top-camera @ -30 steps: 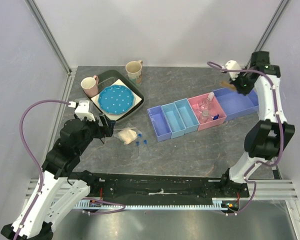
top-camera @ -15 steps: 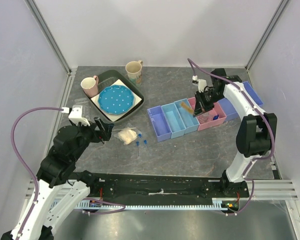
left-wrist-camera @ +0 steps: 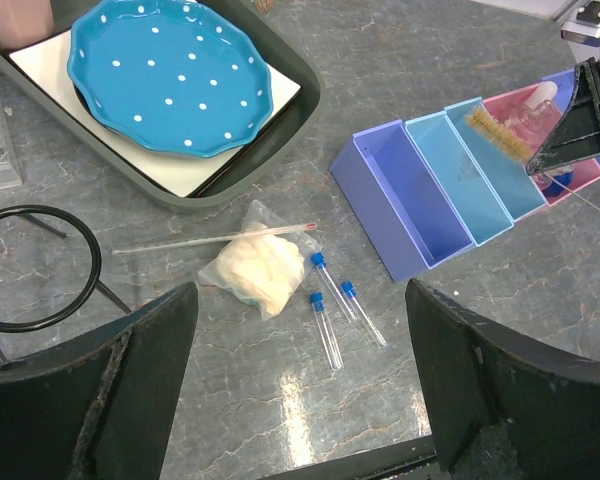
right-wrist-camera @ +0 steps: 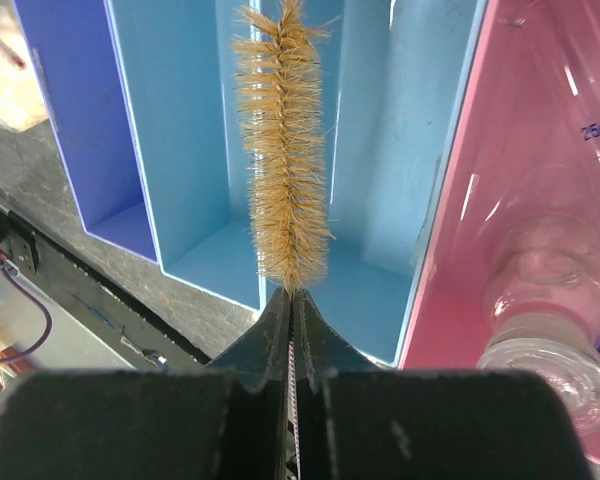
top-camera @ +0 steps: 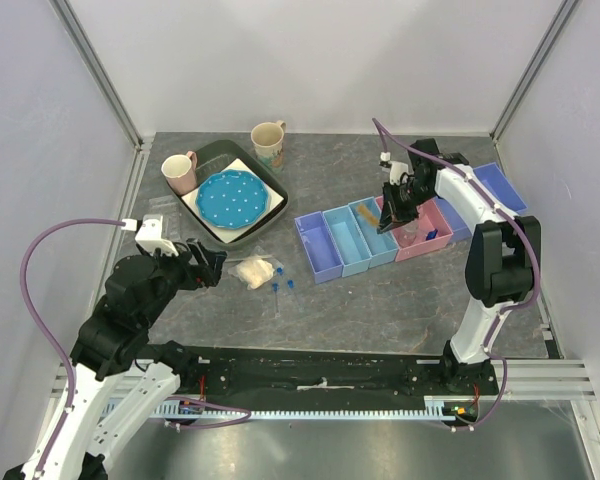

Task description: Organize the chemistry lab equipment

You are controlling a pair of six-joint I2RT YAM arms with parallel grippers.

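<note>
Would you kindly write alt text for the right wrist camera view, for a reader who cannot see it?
The right gripper, shut on a wire handle, holds a tan bristle brush over two light blue bins. To their right, a pink bin holds a clear glass flask.

Tan-bristled wire brush [right-wrist-camera: 280, 150]: clamped by its stem in the right gripper [right-wrist-camera: 292, 300], level above the two light-blue bins [right-wrist-camera: 180, 130] just right of the purple bin [left-wrist-camera: 400, 205]. Clear flask [right-wrist-camera: 545, 320]: in the pink bin [right-wrist-camera: 480, 150], third to the purple bin's right. Three blue-capped tubes [left-wrist-camera: 330, 310] lie flat just left of the purple bin's near end, with the whitish bag [left-wrist-camera: 252, 270] beside them and a thin red-tipped rod [left-wrist-camera: 210, 238] across its far edge; the black wire ring [left-wrist-camera: 35, 265] is well left.
</note>
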